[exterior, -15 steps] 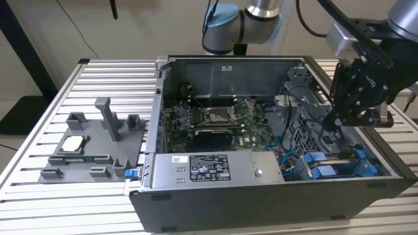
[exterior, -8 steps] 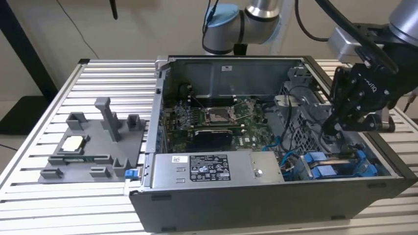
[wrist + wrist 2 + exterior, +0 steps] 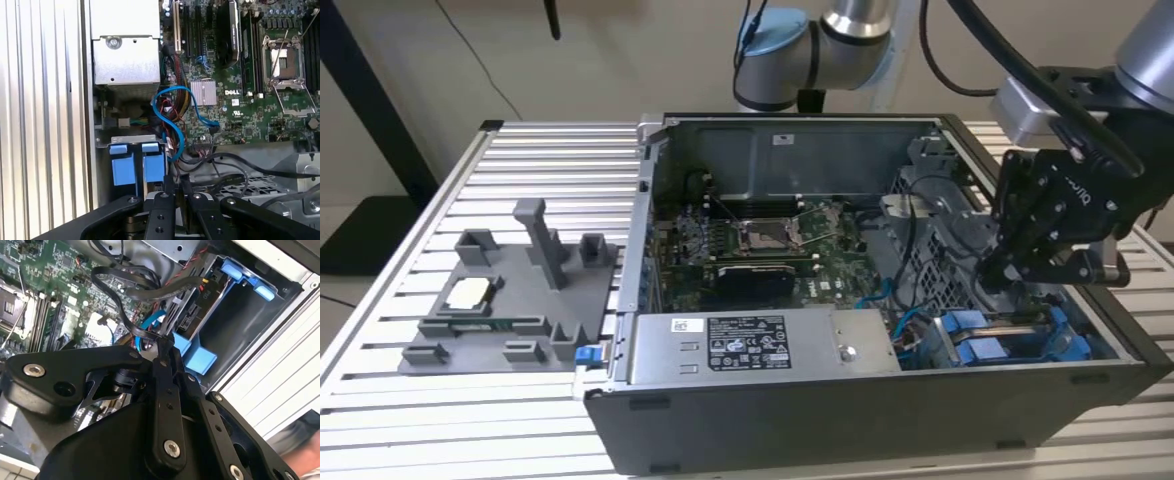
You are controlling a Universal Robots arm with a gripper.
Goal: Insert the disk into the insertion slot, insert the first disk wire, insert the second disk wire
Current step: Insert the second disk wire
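Pincer (image 3: 1025, 268) of your arm hangs inside the computer case (image 3: 854, 420), fingers nearly shut on a dark cable (image 3: 131, 326), just beside the disk (image 3: 1007, 340) seated in the insertion slot (image 3: 1107, 345).
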